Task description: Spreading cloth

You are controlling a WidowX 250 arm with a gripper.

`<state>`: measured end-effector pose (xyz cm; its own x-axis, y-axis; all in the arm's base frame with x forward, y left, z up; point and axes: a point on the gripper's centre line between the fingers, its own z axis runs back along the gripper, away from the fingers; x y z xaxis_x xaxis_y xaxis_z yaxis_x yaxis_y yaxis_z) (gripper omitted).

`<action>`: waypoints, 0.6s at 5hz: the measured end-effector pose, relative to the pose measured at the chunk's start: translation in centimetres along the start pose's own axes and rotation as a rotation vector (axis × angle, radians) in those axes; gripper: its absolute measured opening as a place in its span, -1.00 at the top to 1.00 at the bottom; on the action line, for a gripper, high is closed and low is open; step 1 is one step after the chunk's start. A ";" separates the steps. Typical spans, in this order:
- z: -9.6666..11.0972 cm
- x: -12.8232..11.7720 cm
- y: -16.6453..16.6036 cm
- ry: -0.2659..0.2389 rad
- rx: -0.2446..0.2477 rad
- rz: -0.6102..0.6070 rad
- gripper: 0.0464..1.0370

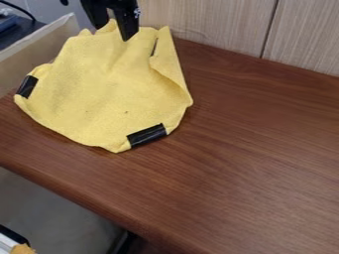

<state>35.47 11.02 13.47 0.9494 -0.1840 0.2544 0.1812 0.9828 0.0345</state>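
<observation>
Yellow cloth [109,92] on the bench [258,149], rumpled, its far side bunched under the tool [114,31].
Nearest, the bench's front edge runs slantwise, nearer than the cloth. The cloth's near corner carries a black strip [147,135] — flat on the wood — and another black strip [27,86] marks its left corner. The cloth's right side is folded over, with a long crease; a thin dark strip [154,47] shows by that fold, toward the far side. Left of the cloth stands a pale board [36,47]. At the cloth's far edge the tool hangs down, released — its fingers apart, a peak of cloth showing between them; whether they touch it, I cannot tell. Beyond the cloth rises a wood-grain panel [218,22].
</observation>
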 end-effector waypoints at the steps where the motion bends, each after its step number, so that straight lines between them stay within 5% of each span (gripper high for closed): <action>1: -1.4 -0.6 -0.2 0.037 -0.024 0.001 -0.92; 3: -2.5 -1.2 -2.6 0.091 -0.059 -0.099 -0.92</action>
<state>34.51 8.67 10.71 0.9451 -0.2827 0.1640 0.2870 0.9579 -0.0022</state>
